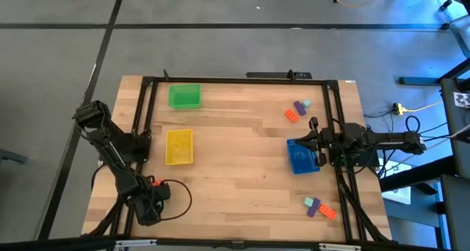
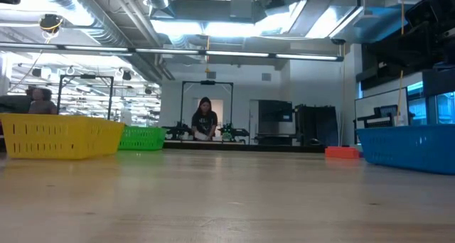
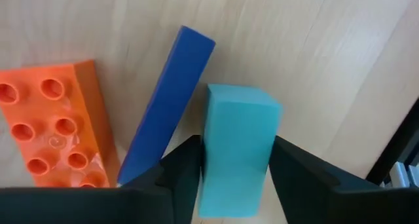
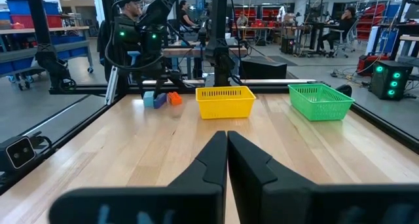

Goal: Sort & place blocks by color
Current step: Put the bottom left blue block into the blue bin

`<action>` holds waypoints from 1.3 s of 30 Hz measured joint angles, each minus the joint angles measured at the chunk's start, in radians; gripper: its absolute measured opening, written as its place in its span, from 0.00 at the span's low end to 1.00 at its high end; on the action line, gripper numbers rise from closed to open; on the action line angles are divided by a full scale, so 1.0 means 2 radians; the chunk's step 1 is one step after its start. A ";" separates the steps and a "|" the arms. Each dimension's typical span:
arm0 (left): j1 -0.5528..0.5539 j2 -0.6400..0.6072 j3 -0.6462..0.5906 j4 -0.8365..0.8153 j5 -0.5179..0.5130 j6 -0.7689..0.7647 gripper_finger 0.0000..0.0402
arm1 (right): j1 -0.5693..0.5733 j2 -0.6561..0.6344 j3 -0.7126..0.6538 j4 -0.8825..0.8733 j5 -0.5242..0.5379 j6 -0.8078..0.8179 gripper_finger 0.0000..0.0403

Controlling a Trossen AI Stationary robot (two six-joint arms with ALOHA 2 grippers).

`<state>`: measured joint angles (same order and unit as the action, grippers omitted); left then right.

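While you are watching the left wrist view, the left end effector (image 3: 236,145) is pinching the held teal block (image 3: 236,149) between its two dark fingers. It is working at the lower left of the high view, on the bare tabletop (image 1: 235,170). Two more blocks are lying right beside that one: an orange block (image 3: 55,129) with its studs facing up, and a dark blue-purple block (image 3: 167,103) leaning between the orange one and the teal one. That is making three blocks at this spot.

You are seeing two other groups of three on the right side of the high view. At the upper right, an orange-red brick (image 1: 293,114), a purple brick (image 1: 299,107) and a light teal brick (image 1: 306,103) are sitting close together. At the lower right, a second teal brick (image 1: 309,202), a second purple brick (image 1: 317,208) and a second orange brick (image 1: 329,213) are lying in a row. Nine blocks are showing in all.

Three trays are standing on the tabletop: the green tray (image 1: 183,96), the yellow tray (image 1: 179,147) and the blue tray (image 1: 300,157). The right end effector (image 4: 227,135) is waiting at the blue tray's right edge, fingers pressed together.
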<state>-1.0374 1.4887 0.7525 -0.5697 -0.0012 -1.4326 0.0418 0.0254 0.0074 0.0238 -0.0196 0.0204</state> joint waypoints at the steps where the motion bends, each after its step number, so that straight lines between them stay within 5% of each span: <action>1: 0.000 0.000 0.000 0.000 0.001 0.000 0.38 | 0.000 0.000 0.000 0.000 0.000 0.000 0.04; 5: 0.000 -0.001 0.001 0.000 0.005 0.001 0.31 | 0.000 0.000 0.000 0.000 0.000 0.000 0.04; 15: 0.000 -0.010 0.000 0.000 0.006 0.001 0.31 | 0.000 0.000 0.000 0.000 0.000 0.000 0.04; 26: 0.010 -0.194 0.000 0.002 -0.009 0.024 0.31 | 0.000 0.000 0.000 0.000 0.000 0.000 0.04; 32: 0.080 -0.302 0.000 -0.005 -0.093 0.096 0.31 | 0.000 0.000 0.000 0.000 0.000 0.000 0.04; 39: 0.256 -0.368 0.000 0.039 -0.198 0.308 0.31 | 0.000 0.000 0.000 0.000 0.000 0.000 0.04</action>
<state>-0.5246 0.7517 0.7528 -0.4923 -0.3974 -0.8156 0.0418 0.0254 0.0074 0.0238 -0.0196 0.0204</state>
